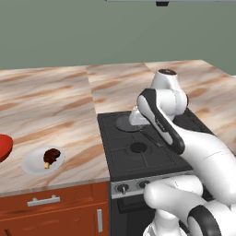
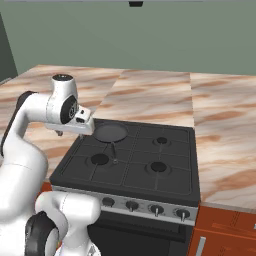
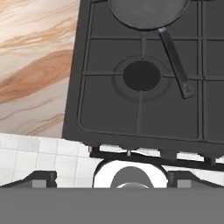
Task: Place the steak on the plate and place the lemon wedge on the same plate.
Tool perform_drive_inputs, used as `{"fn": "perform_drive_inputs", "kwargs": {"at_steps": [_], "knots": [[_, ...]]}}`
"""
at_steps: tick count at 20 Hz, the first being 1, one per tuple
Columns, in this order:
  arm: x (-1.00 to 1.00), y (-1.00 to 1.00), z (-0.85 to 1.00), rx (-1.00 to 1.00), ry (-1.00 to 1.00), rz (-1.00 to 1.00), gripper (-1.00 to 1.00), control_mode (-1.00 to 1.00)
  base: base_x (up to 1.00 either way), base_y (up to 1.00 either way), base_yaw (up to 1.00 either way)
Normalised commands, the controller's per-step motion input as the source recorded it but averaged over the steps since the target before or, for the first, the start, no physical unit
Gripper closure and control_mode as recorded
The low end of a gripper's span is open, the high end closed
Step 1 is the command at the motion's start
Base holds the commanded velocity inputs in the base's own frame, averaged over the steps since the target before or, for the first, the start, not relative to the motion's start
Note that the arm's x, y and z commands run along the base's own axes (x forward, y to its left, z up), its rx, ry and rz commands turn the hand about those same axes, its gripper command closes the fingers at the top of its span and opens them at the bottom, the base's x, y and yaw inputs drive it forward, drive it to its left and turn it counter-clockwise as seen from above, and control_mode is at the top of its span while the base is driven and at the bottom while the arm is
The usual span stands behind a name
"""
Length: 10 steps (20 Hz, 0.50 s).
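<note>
Gripper (image 3: 111,176) wide open and empty over the stove (image 3: 140,78), steak (image 1: 51,155) on plate (image 1: 32,165) well apart.

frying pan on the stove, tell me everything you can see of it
The pan is dark grey, round and shallow, with a matte metal look and nothing visible in it. It sits flat over the rear left burner of the black stove, resting on the grate. A long thin dark handle runs from its rim toward the front of the stove, ending beside the front left burner. In the left base view the arm hides part of it. Nothing else touches it.
</note>
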Motion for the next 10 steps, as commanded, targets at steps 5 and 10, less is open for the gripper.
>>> {"fn": "perform_drive_inputs", "kwargs": {"at_steps": [5, 10], "knots": [[-0.27, -1.00, 0.03, 0.00, 0.00, -0.06, -1.00, -1.00, 0.00, 0.00, 0.00], [-0.20, -0.91, 0.00, 0.00, 0.00, -0.05, -1.00, -1.00, 0.00, 0.00, 0.00]]}}
